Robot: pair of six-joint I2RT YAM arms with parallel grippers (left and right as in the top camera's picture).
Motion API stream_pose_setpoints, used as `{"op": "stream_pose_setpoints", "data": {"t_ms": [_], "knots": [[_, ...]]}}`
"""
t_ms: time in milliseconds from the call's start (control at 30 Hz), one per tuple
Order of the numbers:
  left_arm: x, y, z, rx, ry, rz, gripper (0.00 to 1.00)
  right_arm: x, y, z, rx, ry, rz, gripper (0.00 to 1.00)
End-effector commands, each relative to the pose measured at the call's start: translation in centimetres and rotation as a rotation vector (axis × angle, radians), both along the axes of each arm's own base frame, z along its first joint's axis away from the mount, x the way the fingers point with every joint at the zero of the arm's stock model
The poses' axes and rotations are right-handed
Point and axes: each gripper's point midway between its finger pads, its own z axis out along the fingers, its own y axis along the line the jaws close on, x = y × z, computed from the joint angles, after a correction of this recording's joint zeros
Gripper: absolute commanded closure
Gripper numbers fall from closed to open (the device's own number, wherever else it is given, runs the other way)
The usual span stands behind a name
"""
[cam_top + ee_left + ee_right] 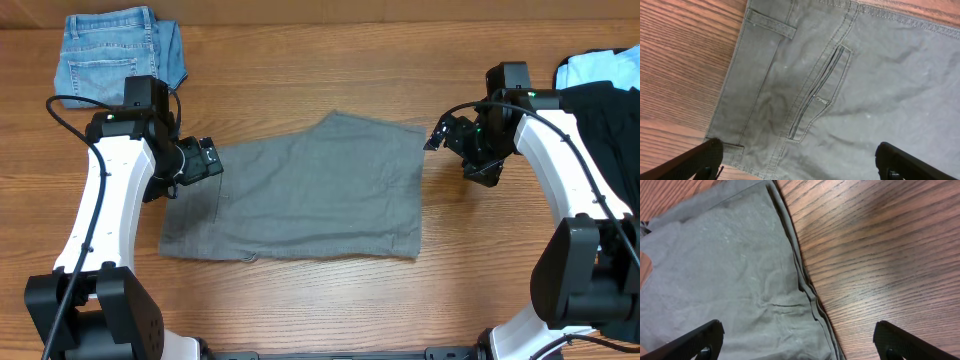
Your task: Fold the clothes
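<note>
The grey shorts-like garment (310, 190) lies flat in the middle of the wooden table. My left gripper (205, 158) is open and empty, hovering over its left waistband edge; the left wrist view shows the slit pocket (817, 95) and a belt loop between my open fingers (800, 160). My right gripper (445, 132) is open and empty above the garment's upper right corner. The right wrist view shows the garment's layered right edge (805, 287) between my spread fingers (800, 340), cloth on the left and bare wood on the right.
Folded blue denim jeans (115, 50) lie at the far left corner. A black garment (610, 120) and a light-blue one (600, 68) lie at the far right, beside my right arm. Bare wood surrounds the grey garment.
</note>
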Motion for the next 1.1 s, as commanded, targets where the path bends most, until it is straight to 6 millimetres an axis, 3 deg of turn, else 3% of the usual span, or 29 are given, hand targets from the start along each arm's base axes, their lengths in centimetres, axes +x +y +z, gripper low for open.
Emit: {"op": "stream_pose_setpoints", "data": {"t_ms": [0, 967, 1067], "knots": [[0.12, 0.59, 0.04, 0.017, -0.004, -0.005, 0.0, 0.5, 0.07, 1.31, -0.001, -0.043, 0.008, 0.0], [0.13, 0.59, 0.05, 0.017, -0.004, -0.005, 0.0, 0.5, 0.05, 1.31, -0.001, -0.043, 0.008, 0.0], [0.88, -0.24, 0.22, -0.043, -0.034, 0.052, 0.0, 0.5, 0.07, 1.31, -0.001, -0.043, 0.008, 0.0]]}}
